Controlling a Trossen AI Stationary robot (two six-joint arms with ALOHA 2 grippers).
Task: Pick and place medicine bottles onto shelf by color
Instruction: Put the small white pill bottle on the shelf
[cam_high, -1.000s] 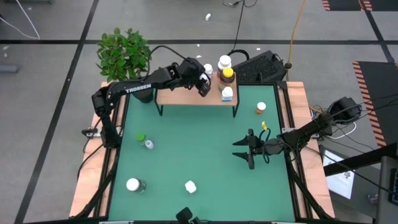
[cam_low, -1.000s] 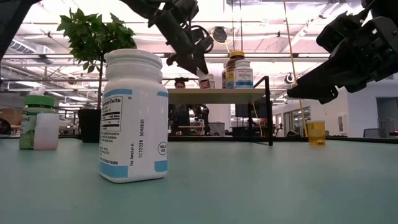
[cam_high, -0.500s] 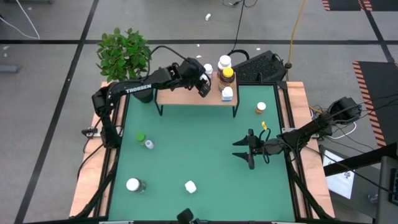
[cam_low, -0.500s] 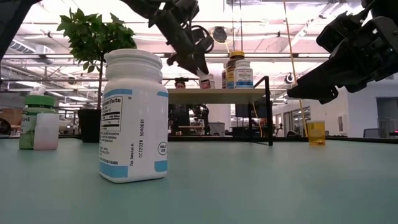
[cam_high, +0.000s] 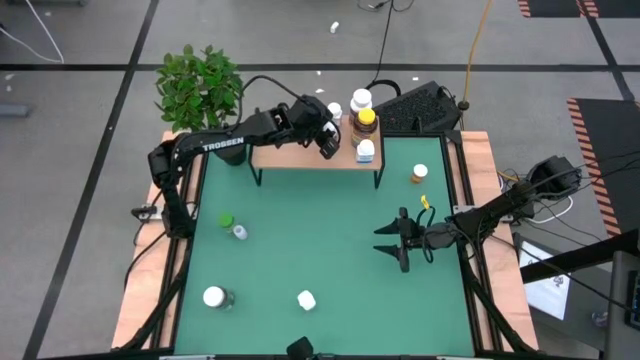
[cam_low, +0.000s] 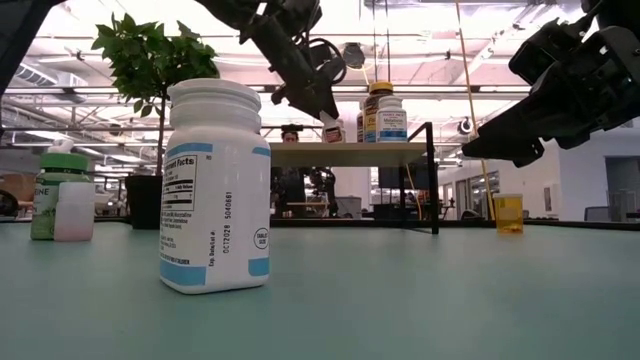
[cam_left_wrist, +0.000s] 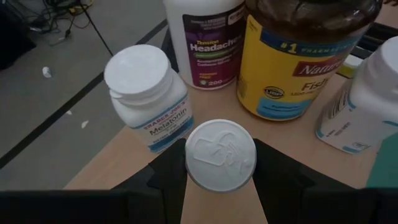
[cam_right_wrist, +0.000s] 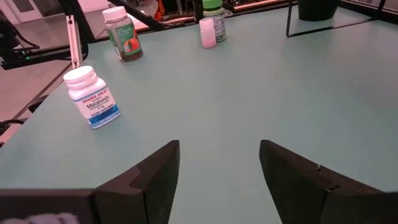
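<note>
On the left of the green table (cam_high: 320, 230), seen from above, a green-capped bottle (cam_high: 226, 220) stands beside a small white vial (cam_high: 239, 232), and nearer the front edge a white-capped bottle with a red-and-green label (cam_high: 214, 297) sits left of a white Melatonin bottle (cam_high: 306, 299). A leafy plant (cam_high: 198, 82) rises beyond the table's far left corner. The left arm reaches across the back of the table to the shelf (cam_high: 290, 156), a light-wood board on black legs along the far edge. The left gripper (cam_high: 326, 140) hovers over the shelf's right half, and its fingers (cam_left_wrist: 166, 180) are closed on a small white-capped bottle (cam_left_wrist: 220, 154), which is held tilted just above the wood. Right beside it on the shelf stand another Melatonin bottle (cam_left_wrist: 147, 96), a white Tension Headache bottle (cam_left_wrist: 208, 37), a large amber bottle with a yellow label (cam_left_wrist: 297, 59) and a white bottle with a blue label (cam_left_wrist: 360, 102), grouped close together at the shelf's right end. Further right, a small orange vial (cam_high: 419, 174) stands alone on the table near the far right corner. The right gripper (cam_high: 394, 241) hangs over the right middle of the table with its fingers (cam_right_wrist: 158, 174) spread apart and nothing between them.
</note>
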